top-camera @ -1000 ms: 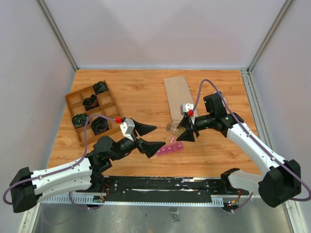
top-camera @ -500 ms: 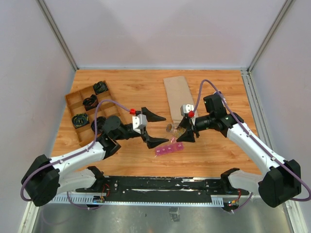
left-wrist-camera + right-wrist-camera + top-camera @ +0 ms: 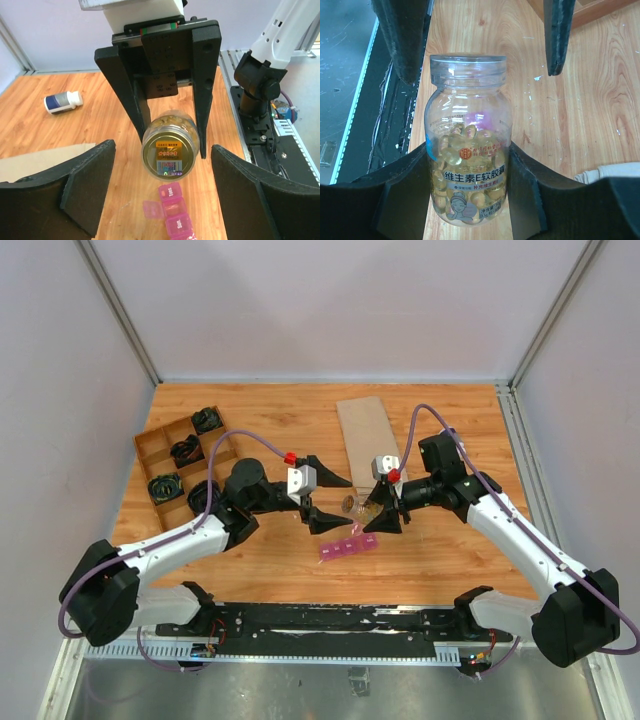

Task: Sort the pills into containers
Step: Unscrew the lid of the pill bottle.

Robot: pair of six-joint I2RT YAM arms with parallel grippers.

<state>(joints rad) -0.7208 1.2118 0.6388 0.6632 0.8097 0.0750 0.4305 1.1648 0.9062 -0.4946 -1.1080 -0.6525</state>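
My right gripper (image 3: pixel 378 506) is shut on a clear bottle (image 3: pixel 467 165) of yellow softgel pills and holds it on its side above the table. The bottle's gold end (image 3: pixel 170 156) faces my left gripper (image 3: pixel 335 502). That gripper is open and empty, its fingers (image 3: pixel 402 35) on either side of the bottle's end and apart from it. The containers (image 3: pixel 348 546), a magenta-pink strip of small compartments, lie on the wood just below the bottle. They also show in the left wrist view (image 3: pixel 175 212), with one lid (image 3: pixel 152 209) flipped open.
A brown wooden divided tray (image 3: pixel 150 445) with black items stands at the left. A flat cardboard piece (image 3: pixel 365 435) lies behind the grippers. A small white-capped bottle (image 3: pixel 62 101) lies on its side on the wood. A metal rail (image 3: pixel 330 625) runs along the near edge.
My left arm has swung its open gripper right and away from the near edge, up to the bottle's end. The right gripper and the bottle have stayed still.
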